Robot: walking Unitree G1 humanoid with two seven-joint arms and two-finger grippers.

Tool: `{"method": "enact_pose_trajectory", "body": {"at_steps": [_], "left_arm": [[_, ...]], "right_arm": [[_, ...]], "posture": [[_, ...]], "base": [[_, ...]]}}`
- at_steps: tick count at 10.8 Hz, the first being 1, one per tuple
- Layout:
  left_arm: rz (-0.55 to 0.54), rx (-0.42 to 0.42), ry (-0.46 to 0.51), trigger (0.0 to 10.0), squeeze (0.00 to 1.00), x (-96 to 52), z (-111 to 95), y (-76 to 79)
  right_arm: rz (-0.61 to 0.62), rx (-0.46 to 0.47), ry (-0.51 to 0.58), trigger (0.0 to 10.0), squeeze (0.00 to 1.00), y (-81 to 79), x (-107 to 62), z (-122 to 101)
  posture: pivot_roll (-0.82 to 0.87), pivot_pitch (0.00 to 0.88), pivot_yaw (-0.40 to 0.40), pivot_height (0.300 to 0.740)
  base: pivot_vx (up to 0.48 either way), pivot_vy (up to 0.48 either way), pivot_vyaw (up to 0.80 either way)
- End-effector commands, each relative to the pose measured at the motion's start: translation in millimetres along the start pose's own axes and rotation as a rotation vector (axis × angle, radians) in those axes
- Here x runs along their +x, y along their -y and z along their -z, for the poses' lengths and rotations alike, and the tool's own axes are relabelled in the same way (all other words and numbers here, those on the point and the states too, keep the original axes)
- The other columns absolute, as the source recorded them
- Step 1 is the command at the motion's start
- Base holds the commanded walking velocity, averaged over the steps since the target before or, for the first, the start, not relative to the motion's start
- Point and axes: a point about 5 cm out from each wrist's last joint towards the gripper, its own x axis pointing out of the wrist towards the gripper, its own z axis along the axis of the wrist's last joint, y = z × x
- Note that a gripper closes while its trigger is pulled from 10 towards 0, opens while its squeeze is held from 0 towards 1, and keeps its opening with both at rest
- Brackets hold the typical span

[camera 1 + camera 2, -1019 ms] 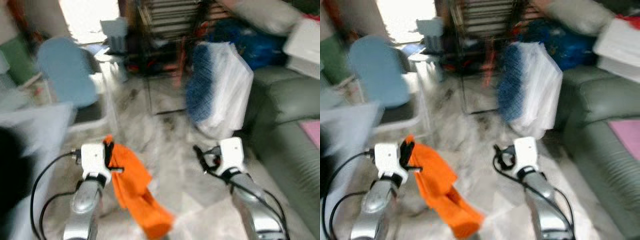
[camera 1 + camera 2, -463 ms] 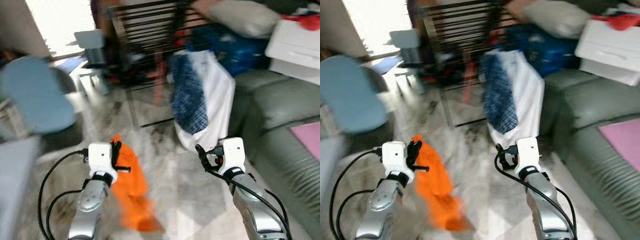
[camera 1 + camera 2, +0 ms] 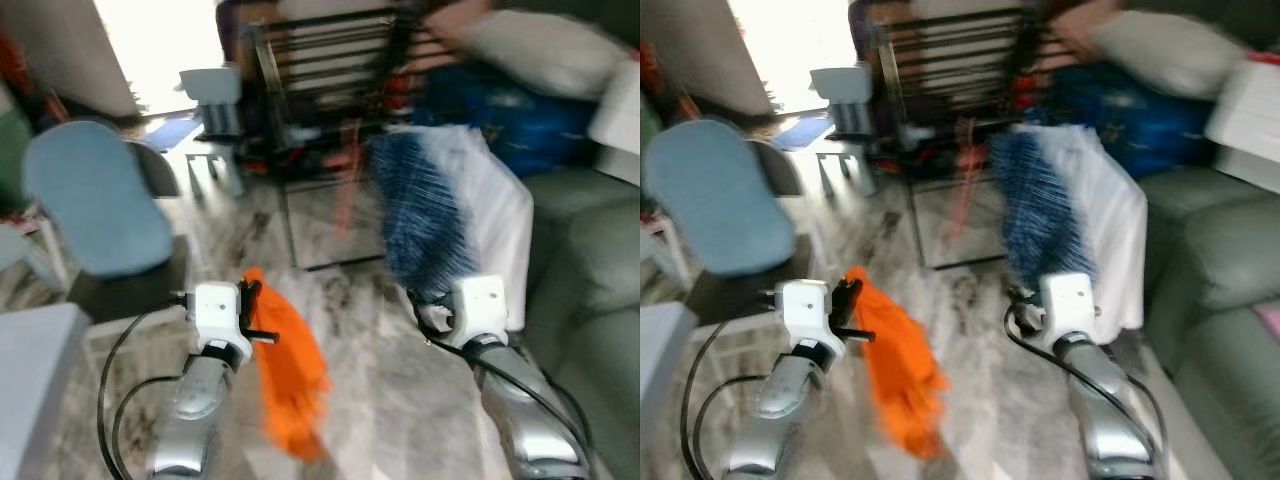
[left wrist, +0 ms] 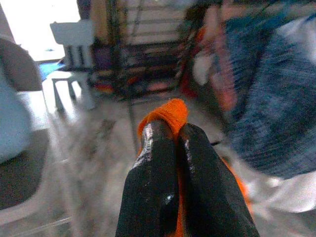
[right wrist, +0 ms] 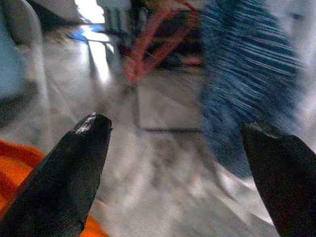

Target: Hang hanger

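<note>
At seven o'clock the left gripper (image 4: 170,133) is clamped on a limp, light orange cloth (image 3: 290,385) dangling floorward, best pinched at its top fold, while the right gripper (image 5: 175,163) at four o'clock gapes empty.

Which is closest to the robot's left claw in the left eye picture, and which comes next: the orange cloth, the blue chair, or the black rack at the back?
1. Orange cloth: pinched in the left claw, hanging down beside it.
2. Blue chair: off to the robot's left, a bit ahead.
3. Black rack: farthest, straight ahead at the back.
</note>
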Motion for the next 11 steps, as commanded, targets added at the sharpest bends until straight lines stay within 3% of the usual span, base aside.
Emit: {"method": "enact_pose_trajectory", "body": {"at_steps": [1,7,8,10,11], "left_arm": [[0.016,-0.010,0.020,10.0,0.00,3.7,-5.4,5.2],[0.026,-0.010,0.016,10.0,0.00,5.0,-5.2,8.7],[0.019,-0.002,0.012,10.0,0.00,5.0,-4.6,9.2],[-0.080,0.046,-0.002,10.0,0.00,-1.1,-0.9,-4.5],[-0.126,0.045,-0.011,10.0,0.00,-8.9,0.8,-18.3]], "right_arm": [[0.023,-0.008,-0.016,10.0,0.00,7.7,-3.7,4.1],[0.025,-0.007,-0.013,10.0,0.00,6.0,-3.8,4.2],[0.025,-0.007,-0.013,10.0,0.00,6.0,-4.1,4.4],[0.026,0.004,0.001,10.0,0.00,6.8,-5.4,2.7],[0.081,-0.013,0.031,10.0,0.00,13.9,-6.5,-1.6]], "posture": [[-0.19,0.000,0.080,0.740],[-0.19,0.000,0.084,0.740],[-0.19,0.000,0.083,0.740],[-0.18,0.000,0.074,0.740],[-0.16,0.000,0.066,0.740]], "base": [[0.322,0.356,0.00],[0.293,0.380,0.00],[0.000,0.000,0.00],[0.000,0.000,0.00],[0.000,0.000,0.00]]}}
